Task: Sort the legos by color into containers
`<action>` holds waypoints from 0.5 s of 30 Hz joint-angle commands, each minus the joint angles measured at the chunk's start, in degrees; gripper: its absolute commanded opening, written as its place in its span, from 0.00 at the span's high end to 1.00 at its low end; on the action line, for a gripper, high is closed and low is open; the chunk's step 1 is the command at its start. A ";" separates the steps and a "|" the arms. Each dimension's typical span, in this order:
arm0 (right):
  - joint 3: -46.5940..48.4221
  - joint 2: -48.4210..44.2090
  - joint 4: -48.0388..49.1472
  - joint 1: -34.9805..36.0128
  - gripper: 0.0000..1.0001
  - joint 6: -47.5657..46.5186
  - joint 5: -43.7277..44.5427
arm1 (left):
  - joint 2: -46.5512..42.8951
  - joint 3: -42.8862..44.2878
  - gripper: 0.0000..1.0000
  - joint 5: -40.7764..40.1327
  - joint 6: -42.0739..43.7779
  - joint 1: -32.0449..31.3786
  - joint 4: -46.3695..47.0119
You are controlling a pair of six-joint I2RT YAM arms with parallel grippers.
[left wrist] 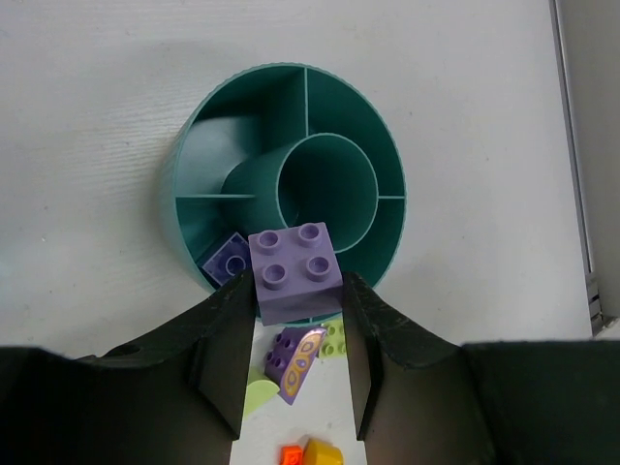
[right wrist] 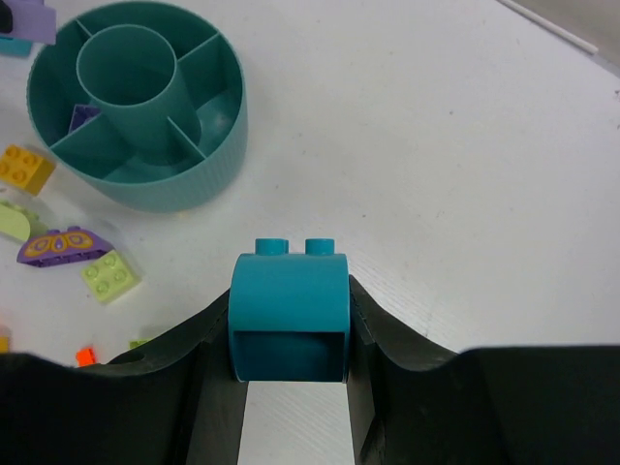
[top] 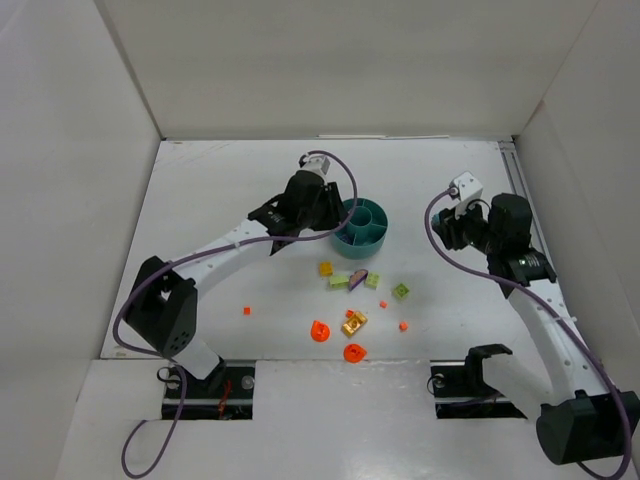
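1. The left pincer [left wrist: 295, 287] pinches a purple four-stud brick [left wrist: 295, 269] between its two fingers, studs up, right over the near rim of the teal dish [left wrist: 190, 170]
2. A second purple piece [left wrist: 227, 258] lies in the outer compartment of the dish just beside and below the held brick
3. The right pincer [right wrist: 289, 325] pinches a turquoise arched piece [right wrist: 289, 302], its two studs pointing away from the wrist; it hangs over the white table [right wrist: 436, 145], well apart from the dish and to its right in the top view
4. On the table near the dish, on the side toward the arm bases, lie a yellow brick [right wrist: 23, 168], a purple printed slope [right wrist: 60, 246] and a lime green brick [right wrist: 109, 275], the last two just beside each other
5. Closer to the bases sit a gold piece [top: 354, 322] and two orange round pieces [top: 320, 331], one to the left of it and one just below it in the top view
6. A tiny orange piece [top: 246, 310] lies alone to the left, apart from the cluster
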 commanded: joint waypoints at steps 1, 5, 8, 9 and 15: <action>2.24 1.05 -0.95 -1.35 1.00 -1.82 -2.55 | 0.98 3.54 1.00 0.36 0.74 -0.66 -0.09; 2.24 1.06 -0.95 -1.36 1.00 -2.35 -3.34 | 2.31 4.25 1.00 -0.87 0.74 -0.66 -1.67; 2.24 1.06 -0.95 -1.36 1.00 -2.35 -3.34 | 2.31 4.25 0.97 -0.88 0.74 -0.66 -2.19; 1.71 0.53 -0.95 -1.36 1.00 -2.35 -3.34 | 2.31 4.25 0.96 -1.49 0.74 -0.66 -2.20; 1.18 0.00 -0.42 -1.36 1.00 -2.35 -2.20 | 2.31 3.64 0.83 -2.72 0.74 -0.66 -2.73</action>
